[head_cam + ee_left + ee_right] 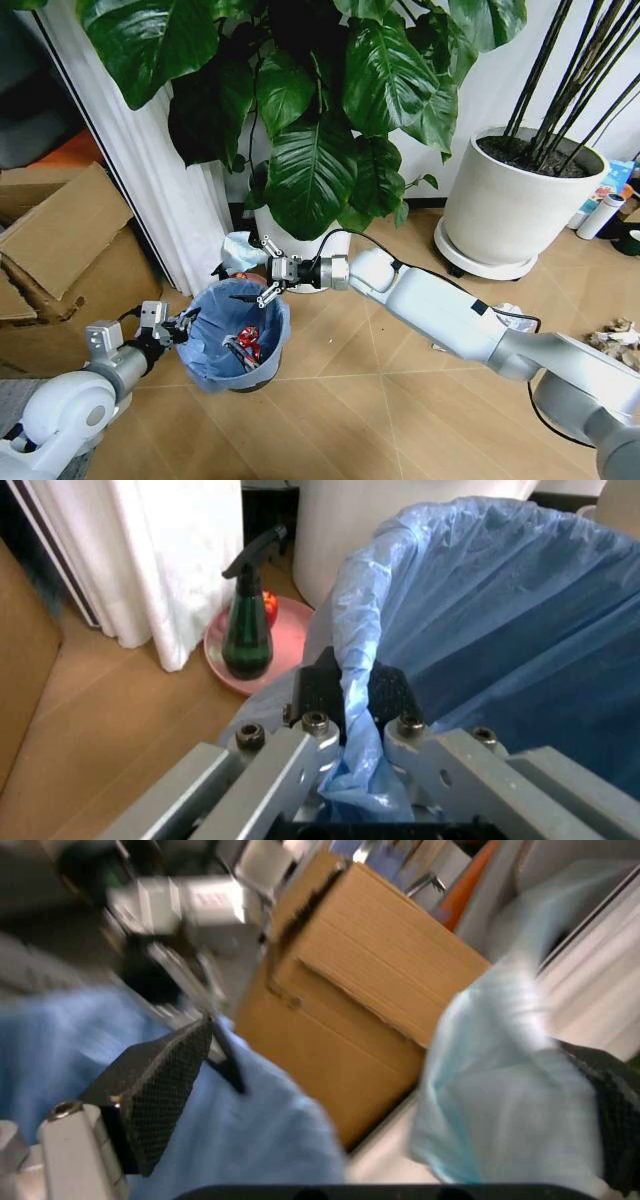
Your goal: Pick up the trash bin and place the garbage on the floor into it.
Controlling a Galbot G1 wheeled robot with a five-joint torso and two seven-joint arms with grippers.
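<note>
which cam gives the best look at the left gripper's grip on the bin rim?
Left wrist view: the left gripper is shut on the trash bin, pads pinching the blue liner at the rim. Head view shows the same hold from farther off. Right wrist view shows blurred blue liner.

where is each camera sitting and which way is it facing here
Head view: from the head, looking down at floor; both arms show, left hand shut on the trash bin rim, right hand open above it beside a limp pale blue sheet.
Left wrist view: along the left hand, pinching the liner; spray bottle beyond.
Right wrist view: between the right hand's pads, facing a cardboard box.
All share the blue liner.
</note>
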